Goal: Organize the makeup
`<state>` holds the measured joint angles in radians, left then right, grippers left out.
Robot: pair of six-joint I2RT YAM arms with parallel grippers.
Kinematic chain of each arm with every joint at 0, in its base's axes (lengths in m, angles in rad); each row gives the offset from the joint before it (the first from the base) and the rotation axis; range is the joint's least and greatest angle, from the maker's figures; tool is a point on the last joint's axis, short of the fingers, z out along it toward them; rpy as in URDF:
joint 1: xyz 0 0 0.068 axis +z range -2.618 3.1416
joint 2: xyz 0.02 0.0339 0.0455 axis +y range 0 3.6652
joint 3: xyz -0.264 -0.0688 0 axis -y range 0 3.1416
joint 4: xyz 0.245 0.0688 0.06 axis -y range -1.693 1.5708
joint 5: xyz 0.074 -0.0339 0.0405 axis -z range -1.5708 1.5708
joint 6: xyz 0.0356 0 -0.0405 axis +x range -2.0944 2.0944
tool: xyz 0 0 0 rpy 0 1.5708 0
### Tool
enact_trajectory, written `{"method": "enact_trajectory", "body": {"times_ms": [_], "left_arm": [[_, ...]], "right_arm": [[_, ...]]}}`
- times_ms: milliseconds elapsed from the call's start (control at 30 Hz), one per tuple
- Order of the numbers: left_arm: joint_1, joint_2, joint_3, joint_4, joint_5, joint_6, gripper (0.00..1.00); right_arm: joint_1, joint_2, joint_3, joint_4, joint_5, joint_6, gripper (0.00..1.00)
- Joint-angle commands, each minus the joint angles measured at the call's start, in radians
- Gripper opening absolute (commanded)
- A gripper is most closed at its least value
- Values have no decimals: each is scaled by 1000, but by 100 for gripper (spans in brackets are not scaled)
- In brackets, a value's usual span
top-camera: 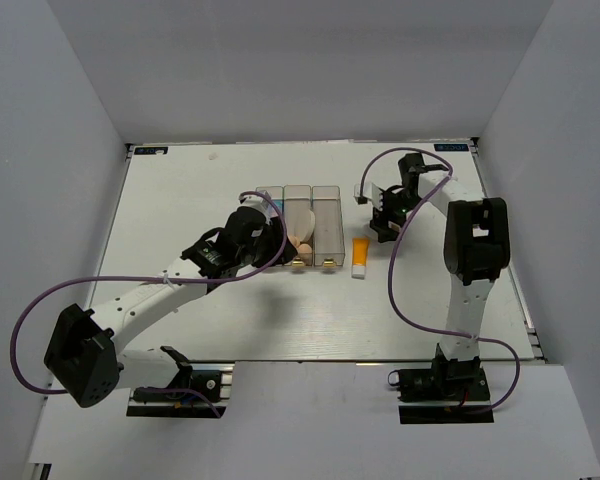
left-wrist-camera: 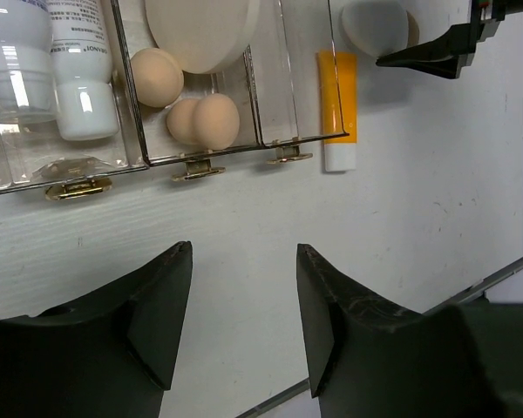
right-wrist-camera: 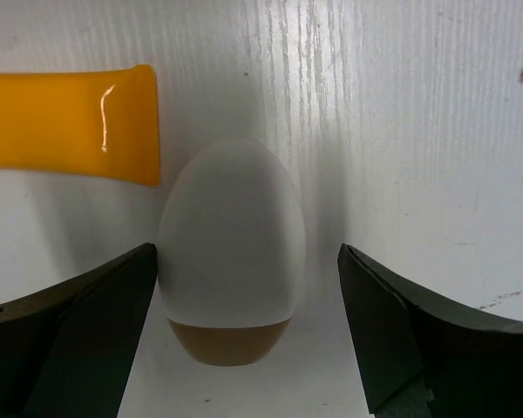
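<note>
Three clear bins [top-camera: 327, 228] stand side by side at mid-table. In the left wrist view the left bin holds white bottles [left-wrist-camera: 78, 70]. The middle bin holds beige egg-shaped sponges [left-wrist-camera: 216, 120] and a round cream puff [left-wrist-camera: 200, 30]. The orange white-capped tube [left-wrist-camera: 338, 96] lies on the table right of the bins, also in the top view [top-camera: 360, 257]. The white-tan oval [right-wrist-camera: 231, 235] lies on the table between my right gripper's [right-wrist-camera: 247, 250] open fingers, close to the left finger. My left gripper [left-wrist-camera: 244, 252] is open and empty, above bare table in front of the bins.
The right bin [left-wrist-camera: 307, 132] shows nothing inside in the left wrist view. Gold latches [left-wrist-camera: 78, 187] stick out at the bins' near ends. My right gripper's fingers [left-wrist-camera: 423, 54] show beside the oval [left-wrist-camera: 375, 26]. Grey walls enclose the white table [top-camera: 180, 210].
</note>
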<state>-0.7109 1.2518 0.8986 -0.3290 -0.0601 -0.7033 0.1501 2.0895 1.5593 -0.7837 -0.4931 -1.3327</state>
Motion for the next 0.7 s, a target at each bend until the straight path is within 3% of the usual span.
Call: {"method": "enact_trajectory", "body": {"times_ms": [0, 300, 400, 467, 500, 600, 667], "left_arm": [[-5, -14, 31, 10, 14, 10, 62], [-5, -23, 30, 5, 8, 7, 62], [-5, -25, 29, 2, 8, 5, 62], [-5, -29, 29, 1, 8, 5, 62], [-5, -31, 29, -1, 8, 5, 62], [-5, -51, 11, 27, 19, 7, 62], [-5, -63, -3, 54, 25, 7, 62]], "right_arm": [[6, 21, -7, 44, 31, 29, 89], [8, 11, -88, 72, 64, 24, 84], [9, -8, -107, 64, 57, 18, 68], [8, -22, -81, 28, 28, 30, 48], [8, -28, -65, 14, 19, 36, 32], [8, -66, -9, -35, -45, 56, 17], [20, -104, 40, -60, -111, 69, 15]]}}
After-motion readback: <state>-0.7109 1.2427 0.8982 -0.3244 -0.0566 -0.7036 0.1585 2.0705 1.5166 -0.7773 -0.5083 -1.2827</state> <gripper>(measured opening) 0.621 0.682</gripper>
